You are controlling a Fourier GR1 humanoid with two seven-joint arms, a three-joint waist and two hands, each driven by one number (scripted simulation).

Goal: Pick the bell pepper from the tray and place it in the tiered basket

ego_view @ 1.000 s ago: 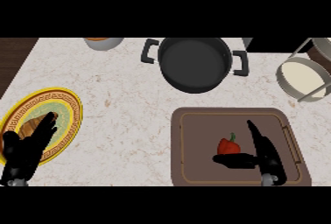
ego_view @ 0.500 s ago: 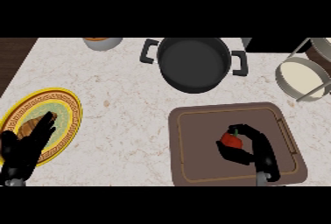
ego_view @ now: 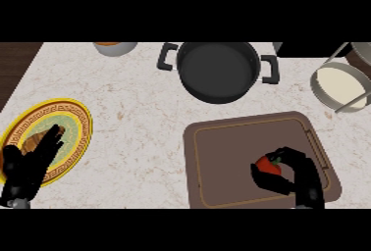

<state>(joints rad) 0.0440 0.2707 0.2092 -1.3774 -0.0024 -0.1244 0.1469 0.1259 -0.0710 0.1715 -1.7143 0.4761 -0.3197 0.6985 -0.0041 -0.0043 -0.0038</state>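
Nearest edge: two hands. Right hand [ego_view: 293,171] sits over the right part of the brown tray [ego_view: 217,147], fingers and thumb curled round the one red bell pepper [ego_view: 270,165], pinching it from both sides. Pepper is on or just above the tray floor, can't tell which. Green stem sits at the right side, toward the fingers; too rounded and too covered to call a long axis.

Left hand [ego_view: 25,164] lies at the left edge over the one yellow-rimmed plate [ego_view: 72,115], fingers straight and slightly spread, holding nothing.

Further back on the speckled counter [ego_view: 130,93]: one black two-handled pot [ego_view: 217,68], centre. One tiered basket [ego_view: 340,83] at far right, cream base, wire frame. One small bowl [ego_view: 115,47] at the far edge, partly cut off.
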